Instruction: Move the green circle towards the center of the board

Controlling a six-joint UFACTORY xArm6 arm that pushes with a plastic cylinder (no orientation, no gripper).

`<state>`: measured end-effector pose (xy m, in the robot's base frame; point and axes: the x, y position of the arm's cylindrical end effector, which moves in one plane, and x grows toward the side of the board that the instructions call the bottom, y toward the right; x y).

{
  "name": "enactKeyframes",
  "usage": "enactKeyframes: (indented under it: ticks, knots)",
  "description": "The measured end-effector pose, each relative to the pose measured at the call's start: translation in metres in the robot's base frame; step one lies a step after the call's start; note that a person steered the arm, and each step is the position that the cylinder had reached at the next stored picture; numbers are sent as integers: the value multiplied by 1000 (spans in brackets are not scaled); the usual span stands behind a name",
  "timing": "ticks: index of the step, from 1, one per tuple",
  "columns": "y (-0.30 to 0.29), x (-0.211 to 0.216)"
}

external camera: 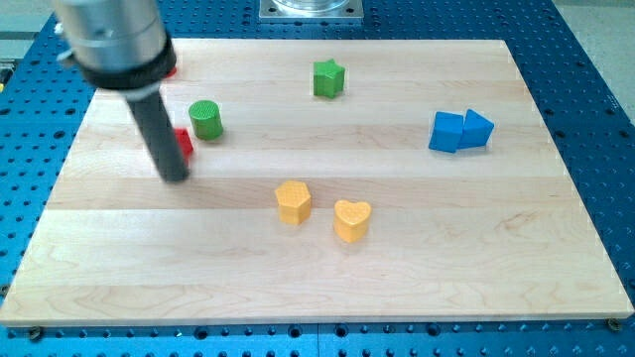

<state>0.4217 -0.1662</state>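
Note:
The green circle [206, 120] is a short green cylinder standing on the wooden board [417, 268] at the upper left. My dark rod comes down from the view's top left and its tip [176, 178] rests on the board below and to the left of the green circle, a short gap away. A red block [184, 145] sits just behind the rod, partly hidden by it, close to the lower left of the green circle.
A green star block [328, 78] lies near the top middle. Two blue blocks [460, 131] touch at the right. A yellow block [293, 202] and a yellow heart [351, 220] sit near the middle. Another red block [171, 70] peeks from behind the arm at the top left.

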Motion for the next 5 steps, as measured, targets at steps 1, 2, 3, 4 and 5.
enactKeyframes:
  ticks: [1,2,3,4,5]
  knots:
    - [-2,-41]
    - [-5,-65]
    - [-36,-114]
    - [-30,-102]
    - [7,-83]
